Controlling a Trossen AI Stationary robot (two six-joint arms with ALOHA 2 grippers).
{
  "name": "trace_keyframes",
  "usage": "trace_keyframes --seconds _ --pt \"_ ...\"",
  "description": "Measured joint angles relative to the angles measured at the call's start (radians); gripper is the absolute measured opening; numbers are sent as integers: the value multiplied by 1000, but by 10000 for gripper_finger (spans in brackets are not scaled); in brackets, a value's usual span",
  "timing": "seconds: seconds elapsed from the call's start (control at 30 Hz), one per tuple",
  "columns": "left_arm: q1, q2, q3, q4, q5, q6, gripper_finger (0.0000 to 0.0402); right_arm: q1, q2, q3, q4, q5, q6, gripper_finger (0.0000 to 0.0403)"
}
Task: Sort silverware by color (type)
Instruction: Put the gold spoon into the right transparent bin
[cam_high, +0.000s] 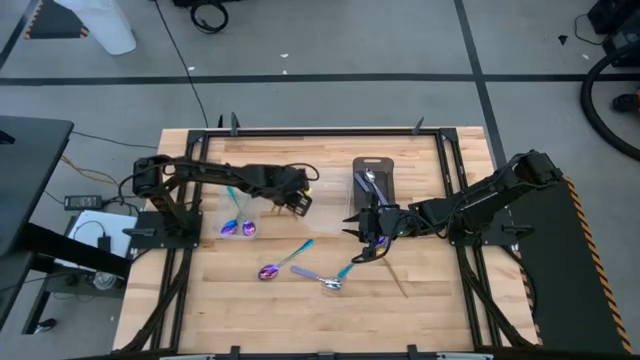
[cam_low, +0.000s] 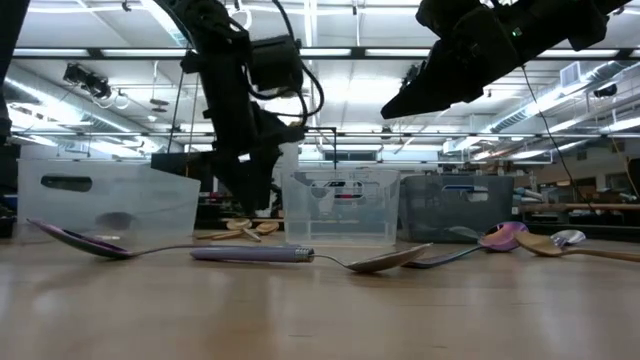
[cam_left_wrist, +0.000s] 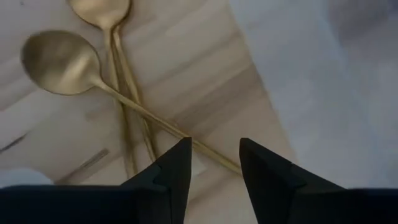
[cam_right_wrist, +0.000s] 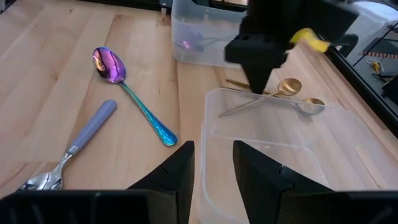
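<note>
My left gripper (cam_high: 298, 203) is open and points down over three gold spoons (cam_left_wrist: 68, 62). Its fingertips (cam_left_wrist: 180, 158) stand on either side of one spoon's handle end (cam_left_wrist: 211, 155). I see no touch. It also shows in the right wrist view (cam_right_wrist: 258, 78). My right gripper (cam_high: 368, 240) is open and empty over the near rim of a clear container (cam_right_wrist: 273, 140). An iridescent purple spoon with a teal handle (cam_right_wrist: 127, 93) and a silver spoon with a lavender handle (cam_right_wrist: 68, 155) lie flat on the table. Other purple spoons (cam_high: 238, 227) lie in a second clear container.
A dark grey tray (cam_high: 385, 170) with silver utensils lies at the table's far side, just beyond my right gripper. Loose spoons (cam_high: 285, 265) lie on the wood toward the near edge. The low view shows clear bins (cam_low: 110, 195) standing at the back.
</note>
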Motion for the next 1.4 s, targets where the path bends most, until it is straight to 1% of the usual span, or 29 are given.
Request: trace_keyframes --seconds 0.2,0.27,0.43,0.67,0.8,1.17,1.33,1.4 --pt "1 70 1 -1 -8 -10 141 0 0 0 0 -6 0 121" --pt "2 88 1 10 14 -20 141 0 0 0 0 -7 0 121" --pt "2 99 1 7 13 -12 141 0 0 0 0 -7 0 121" --pt "2 99 0 9 15 48 139 0 0 0 0 -7 0 121" --pt "1 98 0 5 15 51 115 0 0 0 0 -7 0 121" --pt "-6 93 0 -21 27 50 9 0 0 0 -14 -7 7 121" --pt "-10 91 2 -24 27 31 7 0 0 0 -19 -7 7 121" --pt "-12 93 18 -53 40 26 5 0 0 0 -19 -7 7 121"
